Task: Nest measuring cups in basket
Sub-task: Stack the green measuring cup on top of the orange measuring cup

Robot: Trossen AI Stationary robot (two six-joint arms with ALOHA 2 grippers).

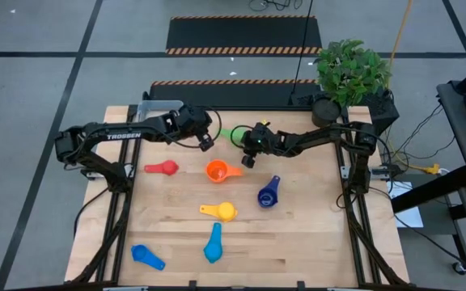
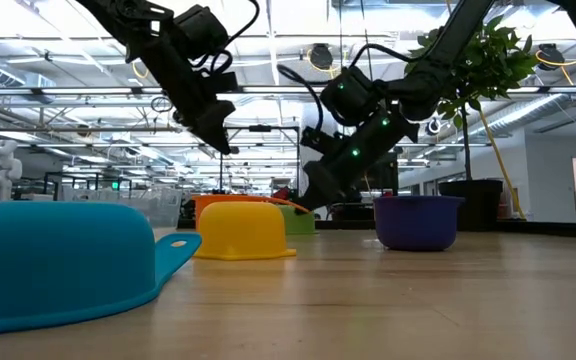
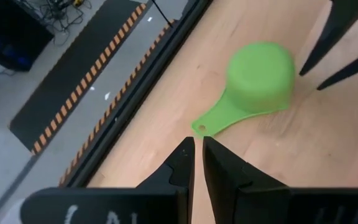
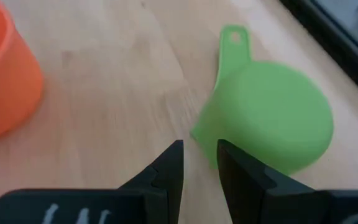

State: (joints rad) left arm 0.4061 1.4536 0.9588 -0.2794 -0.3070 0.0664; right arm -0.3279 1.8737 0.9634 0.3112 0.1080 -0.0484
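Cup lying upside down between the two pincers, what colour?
Green cup, bottom up on the wooden table; clearest in the left wrist view.

White "TROSSEN" lettering on the left arm [image 1: 124,135]

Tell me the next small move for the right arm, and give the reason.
Probably open the right tool and ease it onto the green cup. Its fingers are nearly together with nothing between them, and that cup lies upside down on the table just ahead of them. The left tool also hovers near it, empty.

green cup [image 1: 235,134] half hidden behind right tool [image 1: 248,156], orange cup [image 4: 2,78] cropped
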